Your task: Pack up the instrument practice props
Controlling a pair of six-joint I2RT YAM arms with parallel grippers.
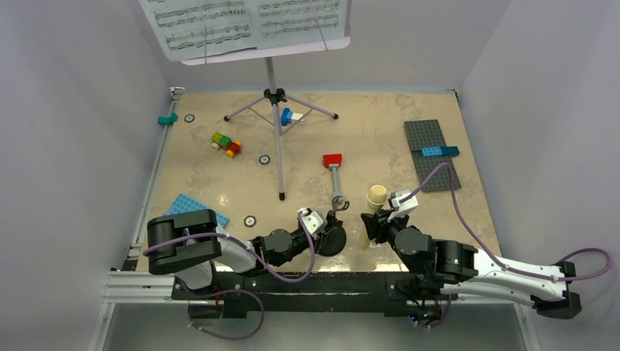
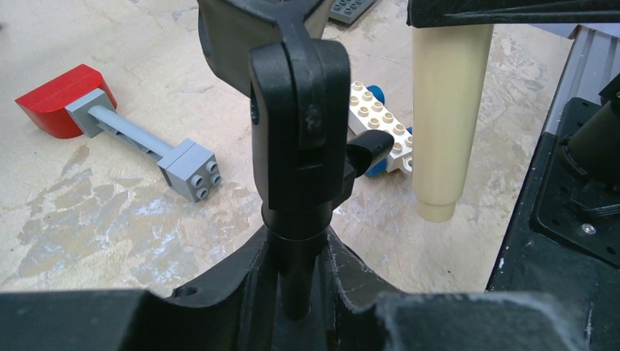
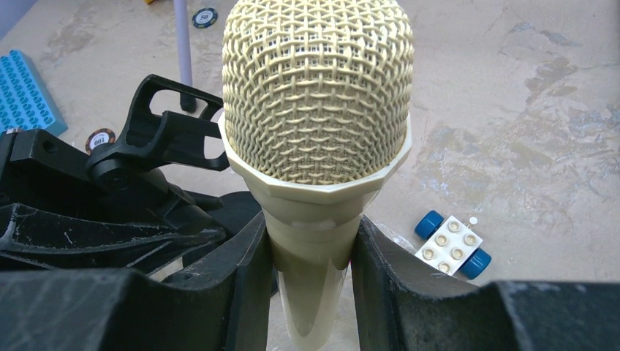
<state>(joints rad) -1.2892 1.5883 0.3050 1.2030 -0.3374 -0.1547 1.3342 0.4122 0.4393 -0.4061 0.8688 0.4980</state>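
Note:
The black mic stand (image 2: 300, 131) stands upright on its round base (image 1: 333, 238) at the near edge, clip on top. My left gripper (image 2: 296, 278) is shut on its post just below the clip, a finger pressed to each side. Just right of it, my right gripper (image 3: 313, 278) is shut on the handle of the cream-yellow microphone (image 3: 314, 95), held upright with its mesh head up and its tail (image 2: 437, 208) well clear of the table. The lilac music stand (image 1: 276, 110) is at the back on its tripod, holding the sheet-music pages (image 1: 241, 22).
A red and grey brick piece (image 1: 334, 172) lies just beyond both grippers. A white brick with blue wheels (image 3: 452, 245) sits close to the microphone. A grey studded plate (image 1: 433, 153) lies at the right, a blue plate (image 1: 194, 208) at the near left, and coloured bricks (image 1: 227, 142) and chips (image 1: 264, 159) at the left.

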